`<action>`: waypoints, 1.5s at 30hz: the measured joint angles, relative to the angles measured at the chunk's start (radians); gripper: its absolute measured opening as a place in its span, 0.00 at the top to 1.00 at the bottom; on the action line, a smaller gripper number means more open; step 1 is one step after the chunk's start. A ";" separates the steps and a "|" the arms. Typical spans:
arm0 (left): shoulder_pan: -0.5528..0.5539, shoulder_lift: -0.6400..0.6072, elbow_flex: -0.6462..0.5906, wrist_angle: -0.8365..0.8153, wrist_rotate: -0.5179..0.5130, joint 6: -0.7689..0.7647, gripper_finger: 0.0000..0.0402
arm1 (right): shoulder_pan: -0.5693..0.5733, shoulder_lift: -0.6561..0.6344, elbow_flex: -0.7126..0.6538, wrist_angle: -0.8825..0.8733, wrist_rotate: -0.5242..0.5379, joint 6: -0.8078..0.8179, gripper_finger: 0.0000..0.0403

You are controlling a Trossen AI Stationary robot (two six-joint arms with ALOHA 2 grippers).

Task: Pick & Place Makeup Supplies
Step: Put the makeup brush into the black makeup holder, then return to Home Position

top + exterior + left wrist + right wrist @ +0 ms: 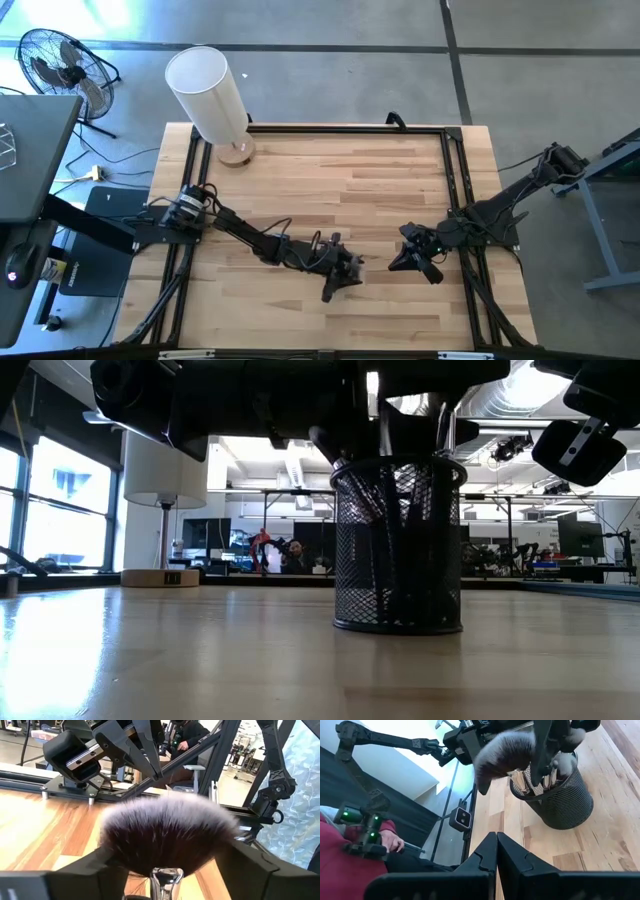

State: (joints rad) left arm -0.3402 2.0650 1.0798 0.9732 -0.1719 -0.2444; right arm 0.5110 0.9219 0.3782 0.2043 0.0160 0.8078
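Note:
A black mesh cup [398, 545] [562, 795] stands on the table with several slim brushes [385, 485] [530, 777] upright in it. A wide, fluffy, white-tipped brush head [167, 832] [504, 756] rises above the rim on a silver ferrule [167, 881]. My left gripper [167, 870] [340, 275] hangs over the cup and hides it in the high view. It is open, with one finger on each side of the ferrule and a gap around it. My right gripper [496, 854] [415, 262] is shut and empty, just right of the cup.
A big white cylinder [205, 85] on a wooden base [237, 152] stands at the table's far left corner. Bare wood lies around the cup [330, 180]. A person in a red sleeve [350, 855] is beyond the table's edge. A floor fan [60, 65] stands off the table.

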 joint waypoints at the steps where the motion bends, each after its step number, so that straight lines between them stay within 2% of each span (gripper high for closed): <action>1: 0.000 -0.006 0.000 -0.004 0.000 -0.004 0.33 | 0.000 0.000 0.000 0.000 0.000 0.000 1.00; 10: 0.000 -0.108 0.002 -0.038 0.073 -0.058 0.29 | 0.000 0.000 0.000 0.001 0.004 -0.004 1.00; 21: 0.007 -0.233 0.001 -0.073 0.057 -0.049 0.29 | 0.000 0.001 0.000 0.002 0.012 -0.050 1.00; 25: 0.019 -0.327 0.001 -0.226 0.027 -0.049 0.29 | 0.000 0.001 0.000 0.002 0.030 -0.123 0.99; 28: 0.028 -0.398 0.001 -0.442 -0.005 -0.068 0.29 | 0.000 0.001 0.000 0.002 0.069 -0.218 0.99; 33: 0.050 -0.491 0.001 -0.753 -0.070 -0.156 0.29 | 0.000 0.001 0.000 0.002 0.205 -0.333 0.99; 37: 0.076 -0.539 0.001 -0.877 -0.111 -0.188 0.29 | 0.000 0.001 0.000 0.001 0.300 -0.364 0.99; 45: 0.121 -0.574 0.001 -1.095 -0.161 -0.182 0.31 | 0.000 0.001 0.000 -0.004 0.358 -0.408 0.99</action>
State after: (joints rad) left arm -0.2195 1.4910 1.0805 -0.1223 -0.3324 -0.4260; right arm 0.5106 0.9226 0.3782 0.1998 0.3744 0.4002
